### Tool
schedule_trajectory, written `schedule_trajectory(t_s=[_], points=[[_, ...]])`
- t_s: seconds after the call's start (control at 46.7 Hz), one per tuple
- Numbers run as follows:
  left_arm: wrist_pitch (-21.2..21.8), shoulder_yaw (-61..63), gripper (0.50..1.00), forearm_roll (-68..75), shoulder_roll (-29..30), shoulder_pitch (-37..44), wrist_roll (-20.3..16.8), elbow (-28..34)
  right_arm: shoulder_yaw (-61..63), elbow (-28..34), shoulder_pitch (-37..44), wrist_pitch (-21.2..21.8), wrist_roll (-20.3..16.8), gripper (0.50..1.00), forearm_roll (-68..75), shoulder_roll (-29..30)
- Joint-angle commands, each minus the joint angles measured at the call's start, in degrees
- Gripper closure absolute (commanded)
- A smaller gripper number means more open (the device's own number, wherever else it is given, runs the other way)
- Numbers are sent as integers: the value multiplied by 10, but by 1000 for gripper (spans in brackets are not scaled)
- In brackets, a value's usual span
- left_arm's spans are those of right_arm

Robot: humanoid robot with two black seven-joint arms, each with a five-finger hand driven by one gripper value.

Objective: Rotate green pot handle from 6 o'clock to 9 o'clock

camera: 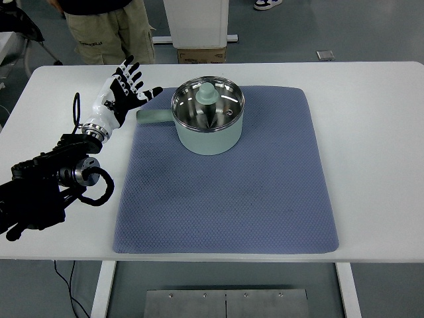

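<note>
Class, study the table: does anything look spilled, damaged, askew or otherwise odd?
Nothing stands out. The green pot sits upright on the blue mat with its glass lid on, handle pointing left. The left hand is open beside the handle.

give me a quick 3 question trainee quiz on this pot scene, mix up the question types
1. True or false: the green pot sits on the blue mat.
2. The pot handle points toward the picture's: A) left B) right C) bottom
3. Fill in: the left hand has its fingers ____ and holds nothing.

Key
1. True
2. A
3. Open; it hovers just left of the handle, and whether it touches is unclear.
</note>
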Motion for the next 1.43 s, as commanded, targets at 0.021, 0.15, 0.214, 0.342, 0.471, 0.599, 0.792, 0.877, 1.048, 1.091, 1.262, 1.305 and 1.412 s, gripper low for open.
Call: schedule_trajectory(t_s=[0.021,0.15,0.214,0.342,0.471,0.599,0.792,0.877,1.048,1.091,1.262,1.305,1.412], points=[[2,0,500,0,-1,3,0,0,-1,0,0,0,0,500,0,0],[3,0,500,1,-1,3,0,0,-1,0,0,0,0,500,0,0],[2,0,500,2,-1,3,0,0,0,0,0,0,0,500,0,0],[2,0,500,3,0,3,0,0,-1,0,0,0,0,500,0,0],[2,0,500,4,0,5,0,0,0,0,0,0,0,500,0,0],[2,0,500,4,1,8,0,0,0,0,0,0,0,500,-1,0],[2,0,500,5,1,7,0,0,0,1,0,0,0,500,0,0],[2,0,500,5,1,7,0,0,0,1,0,0,0,500,0,0],[2,0,500,5,1,7,0,0,-1,0,1,0,0,500,-1,0],[2,0,500,5,1,7,0,0,-1,0,1,0,-2,500,0,0],[0,0,500,5,2,7,0,0,0,0,1,0,-1,500,-1,0],[0,-1,500,5,2,7,0,0,-1,0,1,0,-2,500,-1,0],[-1,-2,500,5,3,6,0,0,-1,0,1,0,-2,500,-2,0]])
